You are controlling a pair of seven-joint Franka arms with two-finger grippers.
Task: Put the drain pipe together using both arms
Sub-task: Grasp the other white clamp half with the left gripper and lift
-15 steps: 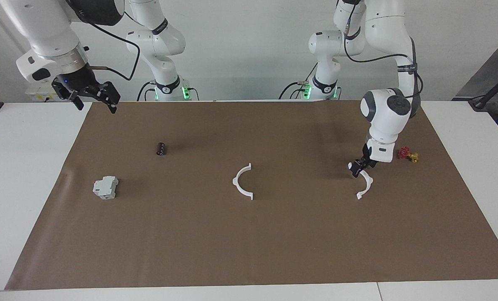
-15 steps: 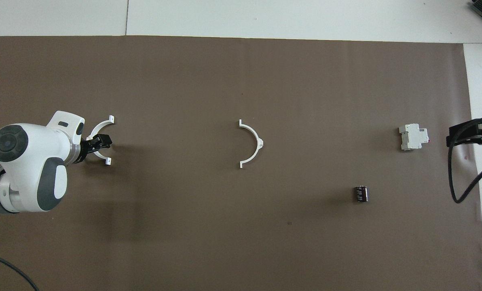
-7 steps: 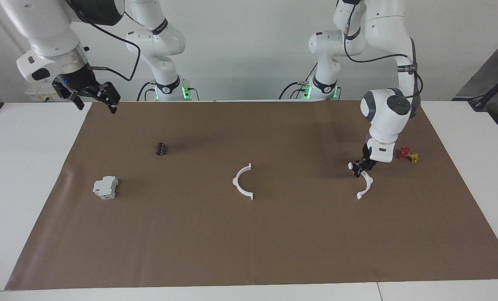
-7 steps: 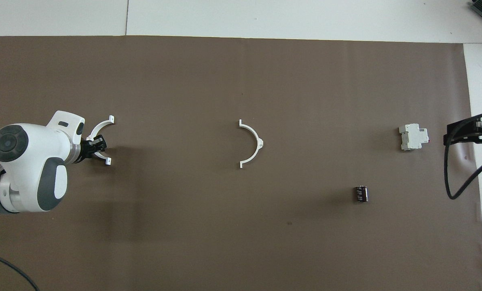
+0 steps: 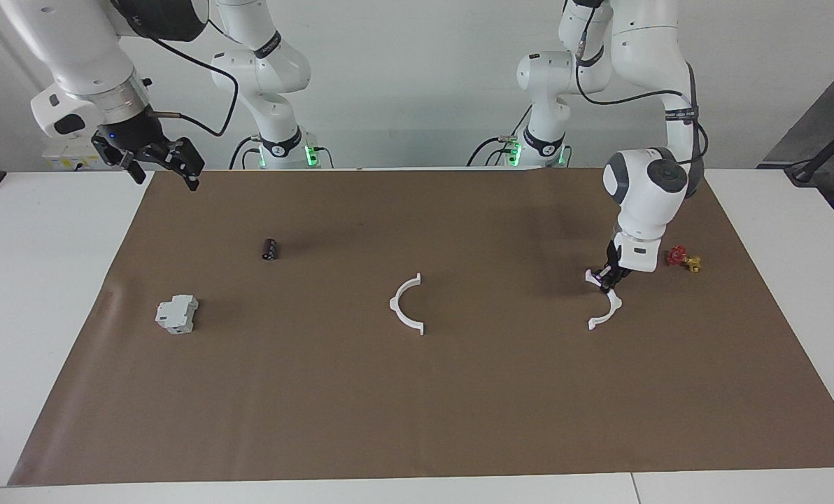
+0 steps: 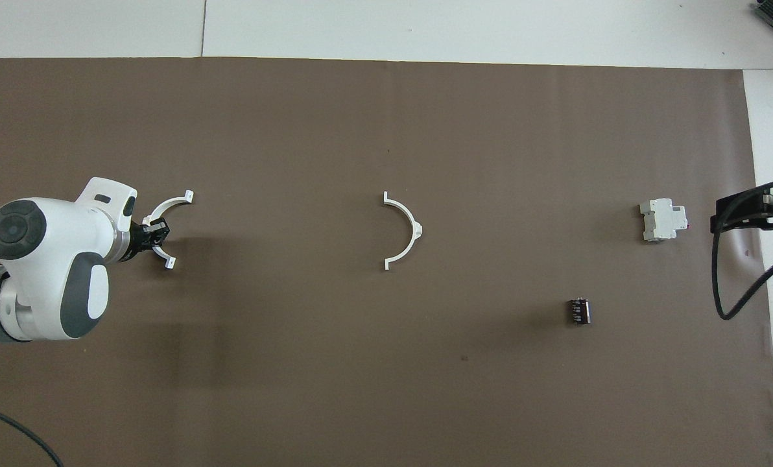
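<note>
Toward the left arm's end of the tabletop (image 5: 53, 294): left gripper (image 5: 607, 279) pinched one half-ring (image 5: 607, 308) at mid-arc.
Tabletop middle: second half-ring (image 5: 407, 306) lay flat, untouched.
Right gripper (image 5: 158, 164): spread, waiting aloft.
Handling: probably light, thin, springy; hold mid-arc, tabs free.

half-ring 1 (image 5: 408, 306): white, thin, flat on the brown mat (image 5: 459, 392), mid-mat.
half-ring 2 (image 5: 606, 311): white, toward the mat's left-arm end, pinched.
</note>
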